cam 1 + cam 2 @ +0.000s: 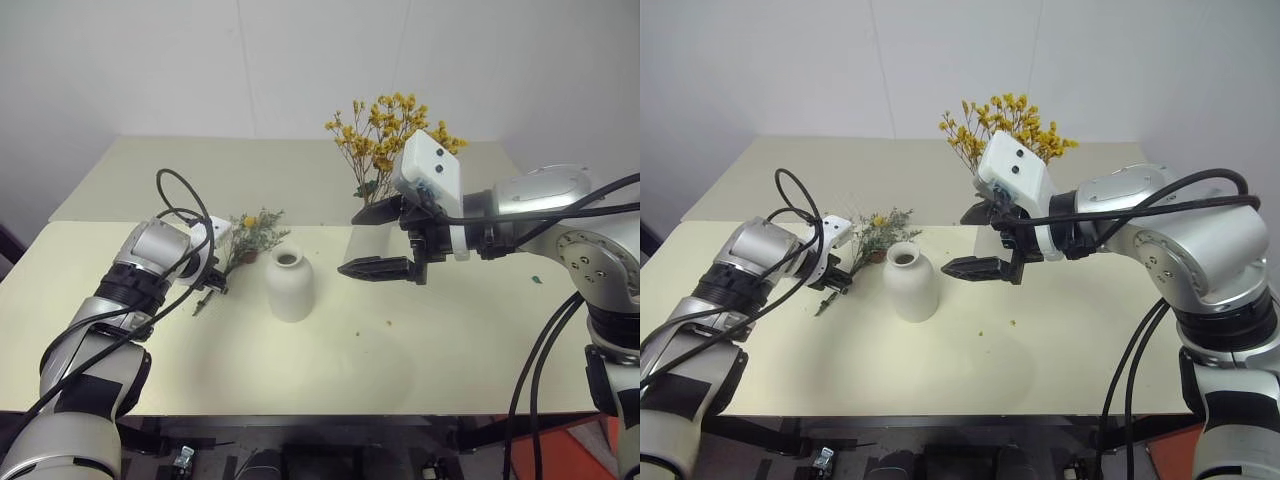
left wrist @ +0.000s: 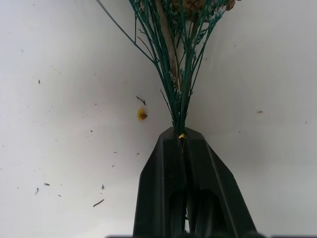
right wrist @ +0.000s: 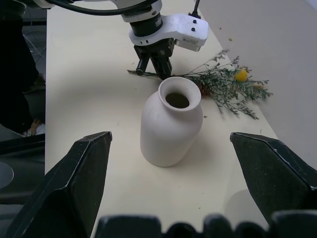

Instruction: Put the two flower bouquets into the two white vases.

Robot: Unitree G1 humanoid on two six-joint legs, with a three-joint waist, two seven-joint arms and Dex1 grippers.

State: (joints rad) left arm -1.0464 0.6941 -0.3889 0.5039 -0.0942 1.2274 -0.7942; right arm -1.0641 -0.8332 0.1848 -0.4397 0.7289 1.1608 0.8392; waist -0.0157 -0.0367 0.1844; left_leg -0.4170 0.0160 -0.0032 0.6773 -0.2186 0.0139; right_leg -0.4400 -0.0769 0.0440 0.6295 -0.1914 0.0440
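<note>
The grey-green bouquet [image 1: 252,236] with a yellow ball flower lies flat on the table. My left gripper [image 1: 213,285] is shut on its stem ends [image 2: 179,119], low over the table. Just right of it stands the shorter white vase [image 1: 289,283], upright, its narrow mouth free. Behind it the taller white vase [image 1: 366,243] is partly hidden by my right gripper [image 1: 372,240]. That gripper hovers open and empty, pointing towards the short vase [image 3: 171,126]. The yellow-orange bouquet [image 1: 385,135] rises upright above the taller vase.
The cream table [image 1: 400,370] has bare room in front of and to the right of the vases, dotted with flower crumbs. A second table top [image 1: 200,170] adjoins at the back, against a white wall. A small green scrap [image 1: 536,280] lies far right.
</note>
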